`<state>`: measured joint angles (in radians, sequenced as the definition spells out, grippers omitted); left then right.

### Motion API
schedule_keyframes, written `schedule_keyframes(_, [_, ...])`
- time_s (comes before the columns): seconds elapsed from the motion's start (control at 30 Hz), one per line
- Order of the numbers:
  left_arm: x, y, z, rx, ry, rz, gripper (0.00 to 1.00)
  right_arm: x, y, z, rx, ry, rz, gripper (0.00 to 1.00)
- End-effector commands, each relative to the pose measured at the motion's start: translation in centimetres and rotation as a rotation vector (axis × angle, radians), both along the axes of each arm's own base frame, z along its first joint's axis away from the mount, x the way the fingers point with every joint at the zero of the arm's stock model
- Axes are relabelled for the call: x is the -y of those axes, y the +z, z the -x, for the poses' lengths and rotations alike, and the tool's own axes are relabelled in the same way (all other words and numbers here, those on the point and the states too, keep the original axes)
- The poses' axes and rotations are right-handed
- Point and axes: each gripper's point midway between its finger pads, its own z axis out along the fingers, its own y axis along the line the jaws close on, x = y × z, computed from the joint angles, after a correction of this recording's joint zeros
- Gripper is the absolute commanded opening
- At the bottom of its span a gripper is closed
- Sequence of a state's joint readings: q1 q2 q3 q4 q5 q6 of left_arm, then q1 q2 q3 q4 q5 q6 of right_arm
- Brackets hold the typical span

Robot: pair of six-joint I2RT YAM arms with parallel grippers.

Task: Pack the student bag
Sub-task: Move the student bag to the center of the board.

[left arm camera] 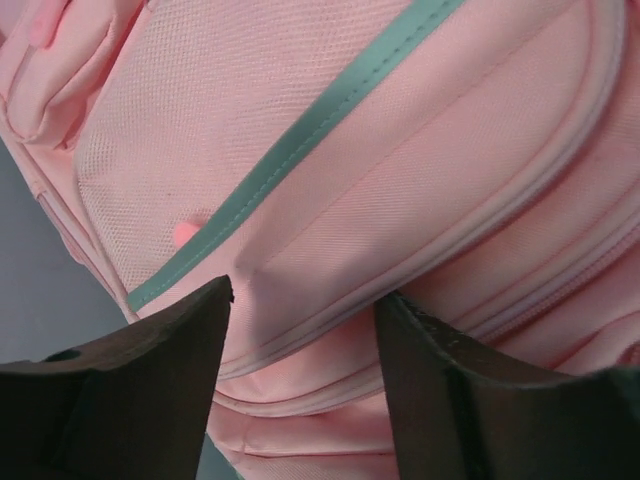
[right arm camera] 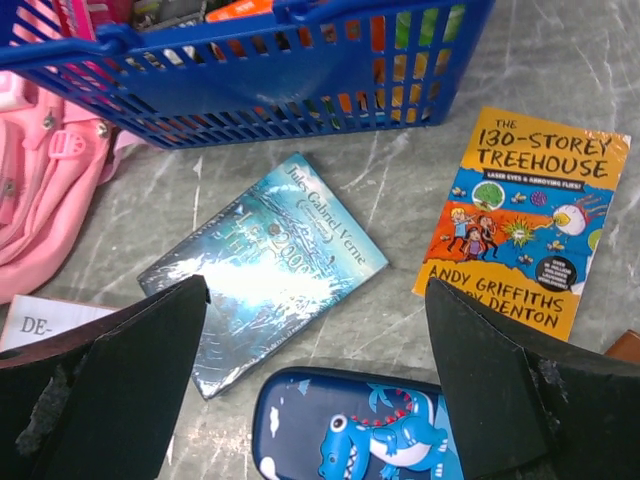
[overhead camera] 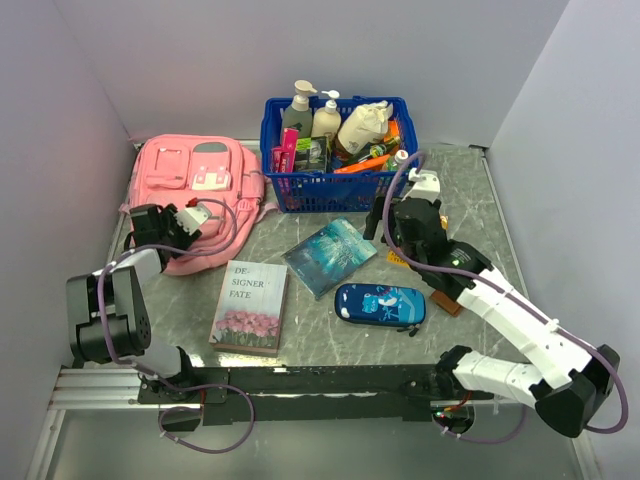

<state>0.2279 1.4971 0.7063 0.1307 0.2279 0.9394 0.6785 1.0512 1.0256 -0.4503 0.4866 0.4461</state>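
The student bag (overhead camera: 195, 180) is a soft pink backpack lying flat at the back left of the table. My left gripper (overhead camera: 210, 218) is at its near left edge. In the left wrist view its jaws (left arm camera: 305, 292) stand apart, with a seamed fold of the pink bag (left arm camera: 400, 150) between the two fingers. My right gripper (overhead camera: 385, 222) hangs open above the table's middle. Between and below its fingertips (right arm camera: 315, 290) lie a glossy blue book (right arm camera: 265, 265) and a dark blue dinosaur pencil case (right arm camera: 370, 430). It holds nothing.
A blue basket (overhead camera: 335, 188) of bottles and pens stands at the back centre. A white book with pink flowers (overhead camera: 250, 305) lies front left. An orange Treehouse book (right arm camera: 525, 225) lies right of the blue book, mostly under my right arm. Walls close in left, right and behind.
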Motion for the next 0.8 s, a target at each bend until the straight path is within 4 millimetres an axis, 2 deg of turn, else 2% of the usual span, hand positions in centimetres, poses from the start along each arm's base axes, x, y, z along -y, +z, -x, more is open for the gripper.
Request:
schedule_keyframes(0.0, [0.0,-1.1,-0.4,0.009,0.016,-0.019,0.58,-0.3,2.2,0.3,0.072,0.037,-0.033,0.96])
schedule_keyframes(0.03, [0.4,-1.1,-0.3,0.003,0.020,0.014,0.52,-0.3,2.1,0.4,0.071,0.044,-0.034,0.95])
schedule_keyframes(0.13, [0.9,0.2,-0.8,0.026,0.045,0.081,0.16,-0.5,2.5,0.7,0.086,0.066,-0.054,0.94])
schedule_keyframes(0.17, [1.0,1.3,-1.2,0.051,0.053,0.099,0.01,-0.6,2.9,0.9,0.098,0.074,-0.063,0.93])
schedule_keyframes(0.23, [1.6,2.3,-1.3,0.050,0.067,0.161,0.01,-0.6,2.9,1.0,0.105,0.083,-0.068,0.92])
schedule_keyframes(0.27, [2.1,4.0,-1.5,0.074,0.055,0.191,0.01,-0.6,3.0,1.2,0.110,0.087,-0.072,0.91])
schedule_keyframes(0.33, [2.8,5.9,-1.6,0.107,0.058,0.248,0.01,-0.6,3.1,1.3,0.116,0.094,-0.076,0.91])
schedule_keyframes(0.37, [3.3,8.4,-1.7,0.155,0.037,0.272,0.01,-0.5,3.1,1.5,0.117,0.095,-0.078,0.90])
schedule_keyframes(0.4, [3.6,9.5,-1.7,0.175,0.034,0.292,0.01,-0.5,3.2,1.6,0.120,0.098,-0.082,0.89])
schedule_keyframes(0.43, [4.0,12.5,-1.8,0.233,0.031,0.318,0.01,-0.5,3.2,1.6,0.121,0.101,-0.086,0.89])
schedule_keyframes(0.5, [4.7,15.2,-1.6,0.273,0.030,0.385,0.01,-0.6,3.3,1.9,0.127,0.117,-0.095,0.87])
schedule_keyframes(0.53, [4.8,18.7,-1.6,0.348,0.022,0.391,0.01,-0.7,3.3,2.0,0.127,0.123,-0.098,0.86])
schedule_keyframes(0.6, [5.4,20.7,-0.9,0.366,0.019,0.433,0.01,-0.6,3.4,2.2,0.133,0.128,-0.103,0.86])
schedule_keyframes(0.63, [5.5,23.2,-0.6,0.421,0.011,0.435,0.01,-0.6,3.5,2.2,0.134,0.130,-0.103,0.86])
schedule_keyframes(0.7, [5.6,25.1,-0.1,0.453,0.022,0.462,0.01,-0.6,3.4,2.5,0.133,0.138,-0.105,0.85])
schedule_keyframes(0.73, [5.8,26.8,0.3,0.483,0.011,0.459,0.01,-0.6,3.4,2.6,0.135,0.140,-0.106,0.85])
schedule_keyframes(0.77, [5.8,27.3,0.6,0.485,0.009,0.459,0.01,-0.6,3.3,2.6,0.132,0.143,-0.105,0.85])
